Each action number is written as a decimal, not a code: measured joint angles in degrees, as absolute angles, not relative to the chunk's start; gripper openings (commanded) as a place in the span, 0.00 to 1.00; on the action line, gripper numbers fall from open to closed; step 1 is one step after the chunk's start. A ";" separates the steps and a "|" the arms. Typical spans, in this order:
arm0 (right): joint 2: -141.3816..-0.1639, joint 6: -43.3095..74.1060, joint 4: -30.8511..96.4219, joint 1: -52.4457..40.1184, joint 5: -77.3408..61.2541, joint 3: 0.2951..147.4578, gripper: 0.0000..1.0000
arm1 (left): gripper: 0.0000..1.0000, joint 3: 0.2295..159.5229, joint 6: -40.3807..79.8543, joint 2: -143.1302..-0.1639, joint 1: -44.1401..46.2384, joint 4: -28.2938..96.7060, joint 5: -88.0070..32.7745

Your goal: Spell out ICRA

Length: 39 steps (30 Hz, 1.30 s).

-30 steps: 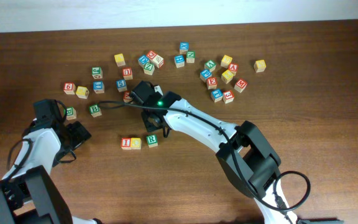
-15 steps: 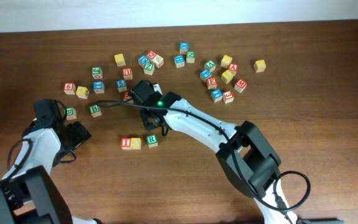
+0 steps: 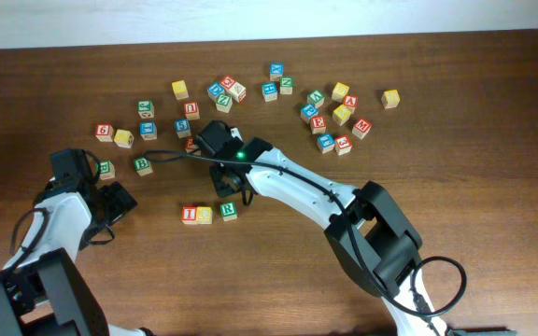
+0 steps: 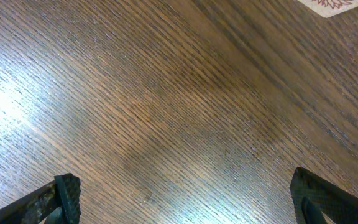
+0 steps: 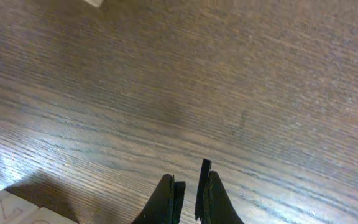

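You see the I cube (image 3: 189, 215), yellow cube (image 3: 205, 215) and R cube (image 3: 228, 211) in a row near the middle of the table (image 3: 493, 112). The red A cube (image 3: 350, 102) lies toward the far edge. Your right gripper (image 5: 188, 186) is clenched and empty, and your left gripper (image 4: 185, 190) is spread wide. The red A cube is likely light, rigid wood, so pinch two opposite flat sides

On the worktop (image 3: 474, 168), the I cube (image 3: 189, 215), the middle cube (image 3: 205, 215) and the R cube (image 3: 228, 211) stand in 1 row, left to right. The right hand (image 3: 226, 184) is just behind the R cube. The left hand (image 3: 118, 200) is well left of the row. The A cube (image 3: 350, 102) lies far back right among other cubes (image 3: 318, 122).
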<state>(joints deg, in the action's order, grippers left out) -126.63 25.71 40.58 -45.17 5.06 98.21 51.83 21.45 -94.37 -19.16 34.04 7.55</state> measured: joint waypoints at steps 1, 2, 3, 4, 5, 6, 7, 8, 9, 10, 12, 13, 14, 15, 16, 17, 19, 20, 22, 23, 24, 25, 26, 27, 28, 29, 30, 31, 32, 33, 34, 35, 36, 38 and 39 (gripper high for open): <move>-126.63 25.76 40.14 -45.17 5.06 98.21 0.05 | 0.99 51.83 21.45 -94.37 -19.16 34.04 7.55; -126.63 25.76 39.94 -45.17 5.06 98.21 0.05 | 1.00 51.83 21.45 -94.37 -19.16 34.04 7.55; -126.63 25.74 39.83 -45.17 5.04 98.21 0.05 | 0.99 51.83 21.43 -94.37 -19.16 34.04 7.53; -126.63 25.78 39.75 -45.17 5.04 98.21 0.05 | 0.99 51.83 21.45 -94.37 -19.16 34.04 7.55; -126.63 25.76 39.77 -45.17 5.06 98.21 0.05 | 0.99 51.83 21.45 -94.37 -19.16 34.04 7.55; -126.63 25.71 39.77 -45.17 5.04 98.21 0.05 | 0.99 51.83 21.45 -94.37 -19.16 34.04 7.55; -126.63 25.76 39.79 -45.17 5.06 98.21 0.05 | 0.99 51.83 21.45 -94.37 -19.16 34.04 7.53; -126.63 25.76 39.81 -45.17 5.04 98.21 0.05 | 0.99 51.83 21.45 -94.37 -19.16 34.04 7.53; -126.63 25.76 40.05 -45.17 4.69 98.21 0.05 | 0.99 51.83 21.45 -94.37 -19.16 34.04 7.55; -126.63 25.74 40.32 -45.17 4.36 98.21 0.05 | 1.00 51.83 21.43 -94.37 -19.16 34.06 7.53; -126.63 25.76 40.82 -45.17 2.81 98.21 0.05 | 0.99 51.83 21.45 -94.37 -19.16 34.04 7.55; -126.63 25.71 41.08 -45.17 1.80 98.21 0.05 | 0.99 51.83 21.45 -94.37 -19.16 34.04 7.53; -126.63 25.78 41.36 -45.17 0.93 98.21 0.05 | 1.00 51.83 21.43 -94.37 -19.16 34.04 7.55; -126.63 25.76 41.67 -45.17 0.01 98.19 0.05 | 0.99 51.83 21.45 -94.37 -19.16 34.04 7.53; -126.63 25.76 41.98 -45.17 -0.80 98.19 0.05 | 0.99 51.83 21.45 -94.37 -19.16 34.04 7.53; -126.63 25.74 42.30 -45.17 -1.26 98.17 0.06 | 0.99 51.83 21.45 -94.37 -19.16 34.04 7.55; -126.63 25.76 43.29 -45.17 -2.28 98.17 0.05 | 0.99 51.83 21.45 -94.37 -19.16 34.04 7.55; -126.63 25.76 43.79 -45.19 -2.57 98.17 0.05 | 0.99 51.83 21.43 -94.37 -19.16 34.04 7.53; -126.63 25.78 44.64 -45.19 -3.01 98.17 0.05 | 0.99 51.83 21.45 -94.37 -19.16 34.04 7.53; -126.63 25.74 44.82 -45.19 -3.14 98.15 0.05 | 0.99 51.83 21.45 -94.37 -19.16 34.04 7.55; -126.63 25.76 44.97 -45.19 -3.18 98.13 0.05 | 0.99 51.83 21.45 -94.37 -19.16 34.04 7.53; -126.63 25.74 45.12 -45.21 -3.31 98.13 0.05 | 0.99 51.83 21.45 -94.37 -19.16 34.04 7.55; -126.63 25.74 45.34 -45.21 -3.44 98.13 0.05 | 0.99 51.83 21.45 -94.37 -19.16 34.04 7.53; -126.63 25.74 45.50 -45.21 -3.62 98.13 0.05 | 0.99 51.83 21.45 -94.37 -19.16 34.04 7.55; -126.63 25.76 45.65 -45.21 -4.01 98.13 0.05 | 0.99 51.83 21.45 -94.37 -19.16 34.04 7.55; -126.63 25.74 45.78 -45.21 -4.27 98.13 0.05 | 0.99 51.83 21.45 -94.37 -19.16 34.04 7.55; -126.63 25.76 45.89 -45.21 -4.67 98.13 0.05 | 0.99 51.83 21.43 -94.37 -19.16 34.04 7.53; -126.63 25.71 46.00 -45.21 -4.95 98.13 0.05 | 0.99 51.83 21.45 -94.37 -19.16 34.04 7.55; -126.63 25.78 46.17 -45.21 -5.28 98.13 0.05 | 1.00 51.83 21.43 -94.37 -19.16 34.04 7.53; -126.63 25.76 46.30 -45.21 -5.52 98.13 0.05 | 0.99 51.83 21.45 -94.37 -19.16 34.04 7.55; -126.63 25.76 46.46 -45.21 -5.56 98.13 0.05 | 0.99 51.83 21.43 -94.37 -19.16 34.04 7.53; -126.63 25.74 46.57 -45.21 -5.69 98.13 0.05 | 0.99 51.83 21.43 -94.37 -19.16 34.04 7.53; -126.63 25.78 46.70 -45.21 -5.72 98.13 0.05 | 0.99 51.83 21.45 -94.37 -19.16 34.04 7.53; -126.63 25.76 46.78 -45.21 -5.74 98.13 0.05 | 0.99 51.83 21.43 -94.37 -19.16 34.04 7.53; -126.63 25.74 46.78 -45.21 -5.74 98.13 0.05 | 0.99 51.83 21.45 -94.37 -19.16 34.04 7.53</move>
<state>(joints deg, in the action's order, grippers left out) -126.63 25.74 46.78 -45.21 -5.74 98.13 51.83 21.45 -94.37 -19.16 34.04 7.53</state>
